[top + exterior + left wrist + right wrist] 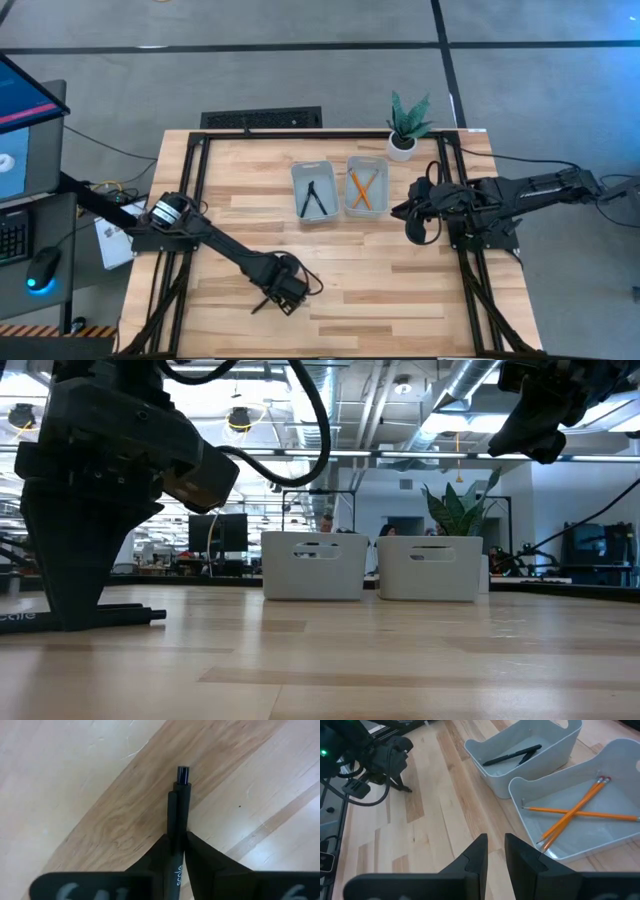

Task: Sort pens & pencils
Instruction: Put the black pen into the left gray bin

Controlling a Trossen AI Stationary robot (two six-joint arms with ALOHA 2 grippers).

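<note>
One black pen [179,805] lies on the wood near the table's near edge, seen also in the high view [262,303] and the low view [135,614]. My left gripper [177,845] stands over it, shut on it. Two more pens [512,756] lie in the left white tray [297,190]. The orange pencils [575,810] lie crossed in the right white tray [349,200]. My right gripper [495,851] hovers part open, with a small gap between its fingers, above the table right of the trays [415,228]. My left gripper pinches the pen between its two fingers, partway along the barrel [176,837], below the clip and push-button end [183,774]. The fingers come from above, pointing down, and lie across the pen. The pen lies level on the table [150,615].
A potted plant [405,125] stands at the far edge behind the right tray. Black frame rails run along the table's left and right sides [190,190]. Bare wood lies between the trays and my left gripper. Beyond the left edge are a monitor and a mouse.
</note>
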